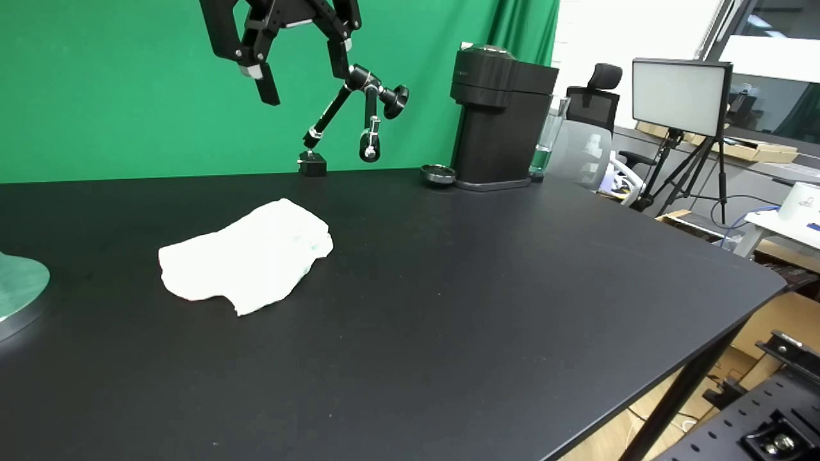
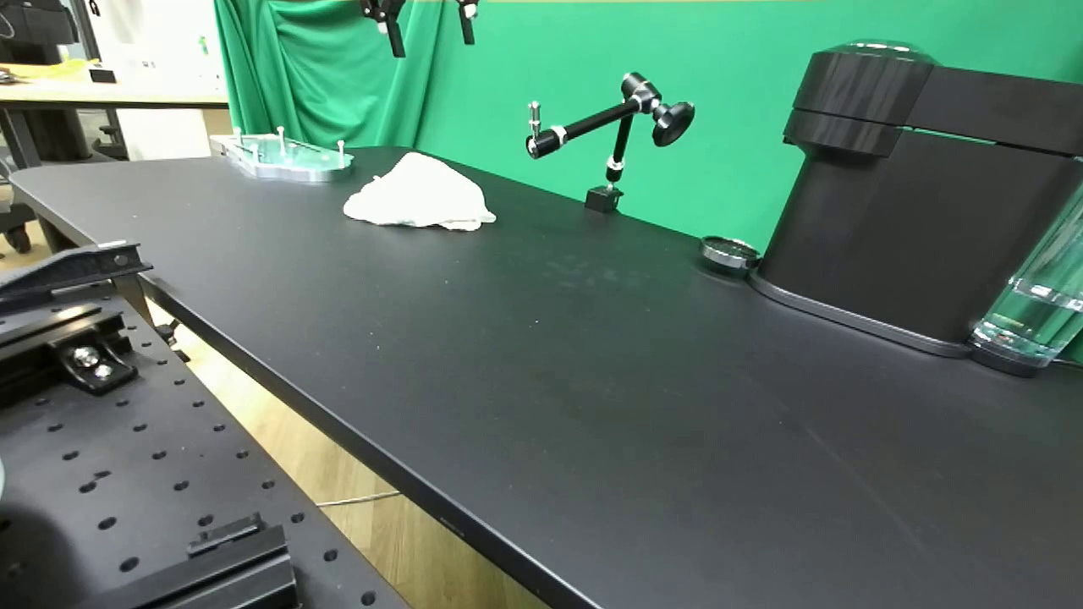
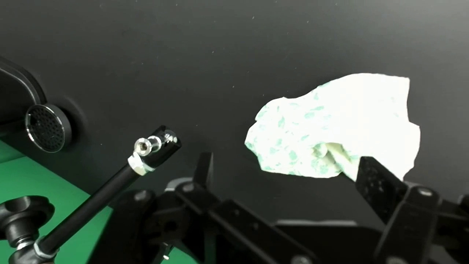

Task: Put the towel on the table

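Exterior view, far left: clear tray point(image 2: 292, 169) with upright pegs, seen whole.
Towel point(image 3: 337, 121): lies crumpled on the worktop point(image 1: 448, 333); almost plain white in both exterior views, whereas the wrist view brings out green print and a hollow fold.
Pincer point(image 1: 306, 82): fingers spread apart, well above the worktop and clear of the towel.
Jointed stand point(image 2: 624, 109): base on the worktop, arm bent over, in both exterior views.
Round dish point(image 3: 47, 128): just beside the coffee machine point(image 1: 496, 121); the wrist view shows holes in its face.
Chair point(image 1: 592, 105), light panel on a tripod point(image 1: 678, 96): background of an exterior view.
White box point(image 1: 794, 205): far right there, bearing a mark too small to read.
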Available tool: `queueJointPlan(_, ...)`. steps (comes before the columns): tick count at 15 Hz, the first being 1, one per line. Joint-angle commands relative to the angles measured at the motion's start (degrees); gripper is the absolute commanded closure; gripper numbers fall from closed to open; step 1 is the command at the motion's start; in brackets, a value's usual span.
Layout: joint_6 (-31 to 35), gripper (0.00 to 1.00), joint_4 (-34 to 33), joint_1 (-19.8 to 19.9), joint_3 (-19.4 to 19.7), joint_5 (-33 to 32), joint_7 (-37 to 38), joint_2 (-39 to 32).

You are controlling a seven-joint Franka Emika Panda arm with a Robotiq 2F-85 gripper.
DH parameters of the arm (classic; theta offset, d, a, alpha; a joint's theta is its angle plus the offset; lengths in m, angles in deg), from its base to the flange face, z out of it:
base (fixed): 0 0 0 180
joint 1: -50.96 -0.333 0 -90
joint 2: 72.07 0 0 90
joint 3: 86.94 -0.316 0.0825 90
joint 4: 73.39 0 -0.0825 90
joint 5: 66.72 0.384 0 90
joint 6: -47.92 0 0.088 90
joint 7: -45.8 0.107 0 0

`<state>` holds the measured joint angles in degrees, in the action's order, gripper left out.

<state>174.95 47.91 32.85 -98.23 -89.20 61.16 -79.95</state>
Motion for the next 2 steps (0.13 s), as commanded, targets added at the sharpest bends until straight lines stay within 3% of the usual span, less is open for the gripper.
queueJointPlan(1,-2.9,0.0,4.3,2.0,-1.4,9.2,-10.1,6.2)
queueJointPlan(2,-4.8,0.0,4.5,2.4,-1.4,12.5,-13.3,7.3)
